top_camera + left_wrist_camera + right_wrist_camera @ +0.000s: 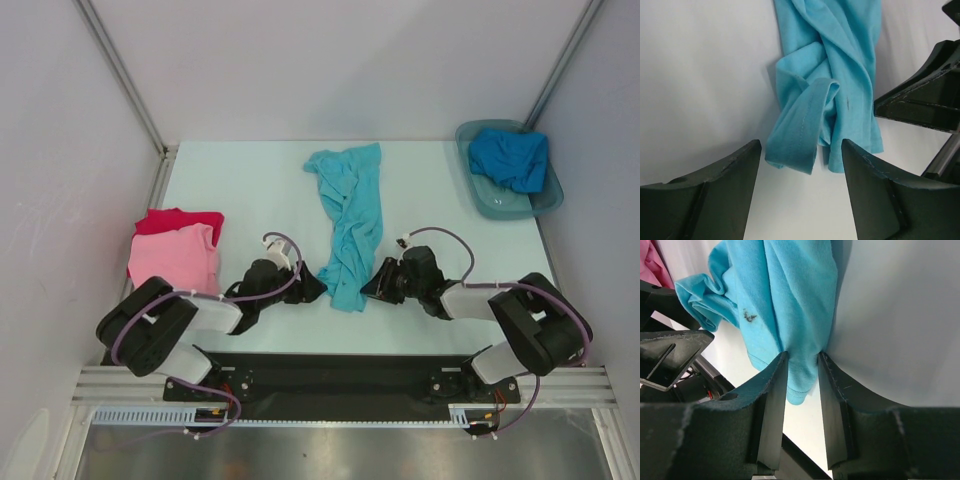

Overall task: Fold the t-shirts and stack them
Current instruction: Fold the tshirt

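The left claw (312, 288) stands wide open, low over the tabletop (250, 190). Its arm is bent down and reaches in toward the middle. The right claw (372, 284) faces it from the other side on an equally low, folded arm. Its fingers are drawn narrow and pinch the near edge of the turquoise shirt (350, 225).

That shirt lies between the two claws as a long twisted strip that runs away from them toward the far side of the tabletop. Its near end sits just ahead of the left claw.

The left wrist view shows the left claw (801, 150) with both fingers apart from the cloth. The turquoise shirt (830, 60) ends in a folded hem band in the gap between them. The black parts of the other claw show at the right edge.

The right wrist view shows the right claw (803, 357) with the turquoise shirt (785, 295) gathered between its fingertips. It also shows a small dark mark on the fabric.

Only the top view shows the rest in full. Left of the left claw, the pink shirt (175, 258) lies folded on the red shirt (180, 220). Well beyond the right claw, at the far right corner, the tub (480, 205) holds the crumpled blue shirt (510, 158).
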